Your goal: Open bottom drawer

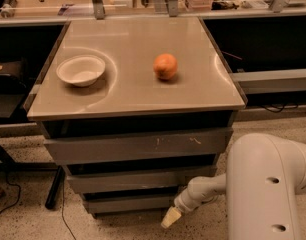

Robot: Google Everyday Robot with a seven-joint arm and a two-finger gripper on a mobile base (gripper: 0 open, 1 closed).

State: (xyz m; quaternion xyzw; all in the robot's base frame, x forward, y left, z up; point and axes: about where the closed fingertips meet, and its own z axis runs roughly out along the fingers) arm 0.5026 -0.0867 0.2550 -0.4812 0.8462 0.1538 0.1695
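Note:
Three grey drawers stack under a beige tabletop. The bottom drawer [130, 203] is the lowest and narrowest flat front, closed, just above the floor. Above it sit the middle front [138, 180] and the widest top front [138, 146] with white scratch marks. My white arm [265, 184] reaches in from the lower right. My gripper [171, 217] has a cream tip near the floor, just below and in front of the bottom drawer's right end.
A white bowl [81, 70] and an orange [165, 66] rest on the tabletop [133, 91]. A black leg [54, 189] and a cable [8, 196] lie on the speckled floor at the left. Dark shelving stands at both sides.

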